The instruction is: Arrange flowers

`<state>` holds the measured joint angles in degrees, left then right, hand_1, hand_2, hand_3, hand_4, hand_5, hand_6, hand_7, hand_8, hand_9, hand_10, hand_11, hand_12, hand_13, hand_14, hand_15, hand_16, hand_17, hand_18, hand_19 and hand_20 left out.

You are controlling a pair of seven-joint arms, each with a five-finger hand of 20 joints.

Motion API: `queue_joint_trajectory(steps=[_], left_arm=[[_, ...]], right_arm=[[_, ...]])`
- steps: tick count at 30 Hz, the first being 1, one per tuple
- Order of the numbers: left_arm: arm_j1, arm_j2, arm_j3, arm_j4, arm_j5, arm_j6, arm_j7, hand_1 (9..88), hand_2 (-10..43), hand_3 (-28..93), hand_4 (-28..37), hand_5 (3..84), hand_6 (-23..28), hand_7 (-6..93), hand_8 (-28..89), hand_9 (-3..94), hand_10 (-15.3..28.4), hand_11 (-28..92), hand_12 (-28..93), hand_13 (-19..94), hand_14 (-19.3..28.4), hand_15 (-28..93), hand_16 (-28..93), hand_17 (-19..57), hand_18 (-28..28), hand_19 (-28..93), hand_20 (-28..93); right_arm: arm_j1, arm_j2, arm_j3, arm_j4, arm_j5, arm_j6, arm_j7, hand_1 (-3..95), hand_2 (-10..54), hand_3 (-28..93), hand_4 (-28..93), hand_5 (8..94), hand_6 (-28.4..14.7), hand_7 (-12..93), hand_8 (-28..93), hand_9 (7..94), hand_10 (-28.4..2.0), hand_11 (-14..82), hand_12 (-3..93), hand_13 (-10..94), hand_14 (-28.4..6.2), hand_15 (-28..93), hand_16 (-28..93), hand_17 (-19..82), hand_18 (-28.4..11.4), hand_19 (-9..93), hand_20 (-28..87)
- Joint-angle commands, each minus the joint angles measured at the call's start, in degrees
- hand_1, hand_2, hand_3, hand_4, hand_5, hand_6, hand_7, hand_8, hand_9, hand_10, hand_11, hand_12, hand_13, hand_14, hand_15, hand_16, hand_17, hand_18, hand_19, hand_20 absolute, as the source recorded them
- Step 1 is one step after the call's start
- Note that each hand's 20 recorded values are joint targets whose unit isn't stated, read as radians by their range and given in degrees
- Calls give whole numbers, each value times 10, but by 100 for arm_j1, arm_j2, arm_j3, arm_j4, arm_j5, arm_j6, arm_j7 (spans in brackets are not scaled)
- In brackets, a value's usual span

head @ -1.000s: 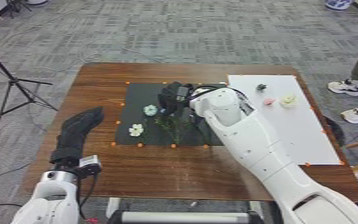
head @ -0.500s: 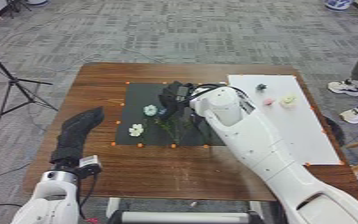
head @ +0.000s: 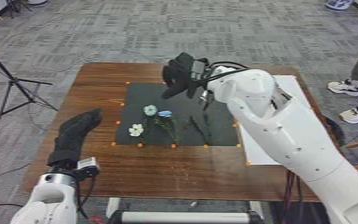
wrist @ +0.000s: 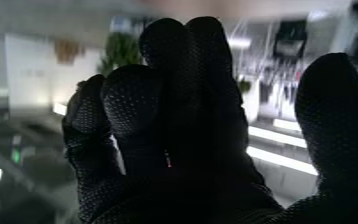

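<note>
My right hand [head: 184, 74] is raised over the back edge of the dark mat [head: 140, 96], open. The right wrist view shows the same hand [wrist: 189, 130] with fingers extended, the thumb apart and nothing held. On the mat's left part lie a pale blue flower [head: 151, 109], a blue flower [head: 165, 114] close beside it and a white flower [head: 136, 130] nearer the front. Thin dark green stems [head: 198, 128] lie to their right; their upper ends are hard to make out. My left hand [head: 76, 129] is held open above the table's left side.
A white board [head: 262, 154] lies on the right of the brown table [head: 171, 172], largely covered by my right arm. Small orange markers line the mat's edges. A black tripod stands left of the table, and a person's legs are at the right.
My right hand has risen off the mat and moved toward the back, uncovering the blue flower and the stems. My right arm now covers the small flowers on the white board. The left hand is unmoved.
</note>
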<state>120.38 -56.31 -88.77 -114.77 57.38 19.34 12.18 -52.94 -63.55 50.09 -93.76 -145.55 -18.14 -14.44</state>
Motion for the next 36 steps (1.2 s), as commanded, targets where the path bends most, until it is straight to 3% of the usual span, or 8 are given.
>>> queue_joint_trajectory(steps=[1, 9, 12, 21, 36], left_arm=[[145, -63, -55, -68, 32, 53, -25, 245, 21, 712, -247, 462, 49, 156, -79, 441, 128, 193, 102, 319, 160, 147, 8, 20, 113, 58, 138], [247, -70, -91, -102, 2, 33, 9, 245, 23, 710, -247, 463, 50, 156, -80, 441, 127, 194, 103, 320, 160, 147, 8, 20, 113, 58, 138], [288, -72, -106, -121, 3, 54, 12, 245, 22, 710, -247, 463, 49, 156, -79, 442, 126, 193, 103, 320, 161, 147, 8, 20, 113, 58, 138], [230, -91, -52, -110, 21, 54, 18, 245, 22, 711, -246, 462, 50, 155, -79, 441, 126, 193, 103, 320, 161, 148, 8, 20, 113, 59, 138], [393, -137, -116, -156, 6, 18, 60, 244, 22, 713, -248, 463, 49, 155, -79, 442, 127, 193, 102, 321, 162, 149, 8, 20, 114, 61, 138]], right_arm=[[-617, 1590, 1155, -650, 260, 328, 380, 208, -23, 692, -194, 684, 26, 305, -135, 715, -136, 425, 326, 612, -149, 714, 426, 259, -250, 740, 591], [-1399, 2108, 1985, -274, -140, 571, 330, 206, -46, 697, -191, 676, 25, 300, -132, 714, -136, 423, 326, 612, -149, 714, 425, 257, -250, 738, 593], [-1511, 2033, 2177, 66, -173, 547, 270, 207, -49, 697, -191, 672, 25, 302, -132, 715, -135, 423, 326, 613, -149, 714, 425, 258, -250, 737, 594], [-1114, 1588, 1902, 1355, -854, 1223, -121, 205, -79, 707, -193, 661, 24, 306, -135, 717, -135, 427, 328, 616, -152, 720, 428, 259, -253, 738, 601], [-1215, 1495, 2037, 1841, -1575, 1065, -425, 194, -92, 705, -193, 655, 24, 311, -137, 710, -137, 428, 326, 613, -153, 721, 431, 257, -255, 734, 606]])
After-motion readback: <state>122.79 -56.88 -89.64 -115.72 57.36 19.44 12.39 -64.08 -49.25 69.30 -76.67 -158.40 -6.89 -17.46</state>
